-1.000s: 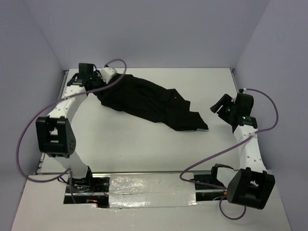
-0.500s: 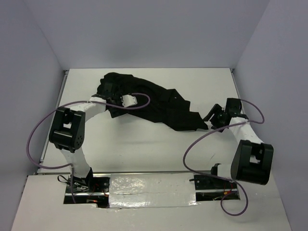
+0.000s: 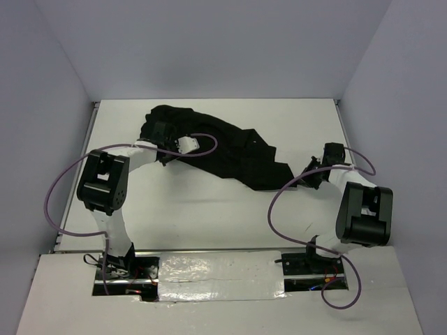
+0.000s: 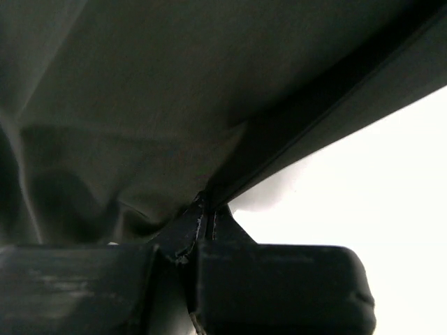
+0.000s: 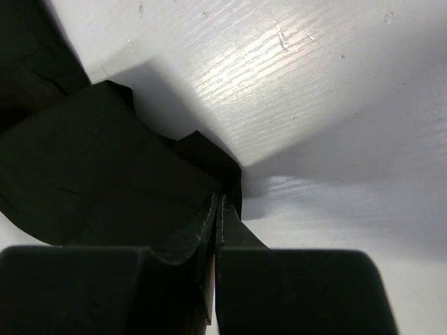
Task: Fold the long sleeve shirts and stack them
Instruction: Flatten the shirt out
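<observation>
A white table [image 3: 209, 213] is seen from above, closed in by pale walls [image 3: 209, 49] on the left, far and right sides. A black shirt [image 3: 230, 150] is laid crumpled across the far half of the table, in a band that runs from a bunched heap at the far left to a pointed corner nearer and to the right.

The left arm [image 3: 101, 188] is bent over the left part of the table, and the left gripper [image 3: 156, 132] is set into the bunched far-left end of the shirt. In the left wrist view its jaws are pressed together, and a fold of the dark fabric [image 4: 126, 105] is caught at their tips and draped up and over them.

The right arm [image 3: 363, 209] is folded at the right, and the right gripper [image 3: 311, 174] is placed at the near-right corner of the shirt. In the right wrist view its jaws are clenched with no gap. The pointed corner of the fabric [image 5: 91, 167] is pinched at their tips, and the rest is spread flat on the table to the left.
</observation>
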Tool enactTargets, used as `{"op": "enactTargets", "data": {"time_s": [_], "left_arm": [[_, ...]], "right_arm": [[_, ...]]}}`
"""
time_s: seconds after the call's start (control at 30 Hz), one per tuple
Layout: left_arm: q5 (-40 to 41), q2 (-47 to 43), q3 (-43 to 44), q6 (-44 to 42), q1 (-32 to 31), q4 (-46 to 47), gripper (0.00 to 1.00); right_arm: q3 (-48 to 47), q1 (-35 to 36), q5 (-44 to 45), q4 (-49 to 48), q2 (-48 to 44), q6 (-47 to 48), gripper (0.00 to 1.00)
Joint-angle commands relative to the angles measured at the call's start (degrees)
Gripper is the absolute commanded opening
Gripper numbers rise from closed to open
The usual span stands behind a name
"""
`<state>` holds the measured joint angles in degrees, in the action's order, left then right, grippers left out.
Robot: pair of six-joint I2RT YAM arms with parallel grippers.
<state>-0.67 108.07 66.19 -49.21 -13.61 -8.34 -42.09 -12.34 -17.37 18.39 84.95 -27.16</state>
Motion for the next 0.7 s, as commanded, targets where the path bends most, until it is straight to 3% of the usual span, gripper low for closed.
{"op": "enactTargets", "data": {"time_s": [0.0,0.17,0.37,0.67], "left_arm": [[-1.4,-4.6,4.0,4.7,2.3,-4.9,0.0],[-6.7,-10.4,11.0,7.6,6.7,-18.1,0.0],[-9.4,-16.1,12.7,4.4,7.9,-33.1,0.0],[-11.3,-21.0,17.3,3.3,7.9,-47.0,0.0]], "right_arm": [[-2.6,0.3,-0.8,-1.3,-4.2,2.5,0.0],[-4.2,0.4,-1.8,0.4,-11.1,3.9,0.0],[-1.4,0.5,-2.0,3.0,-17.5,4.2,0.0],[-4.2,0.6,-3.8,8.1,-29.4,4.8,0.0]]}}
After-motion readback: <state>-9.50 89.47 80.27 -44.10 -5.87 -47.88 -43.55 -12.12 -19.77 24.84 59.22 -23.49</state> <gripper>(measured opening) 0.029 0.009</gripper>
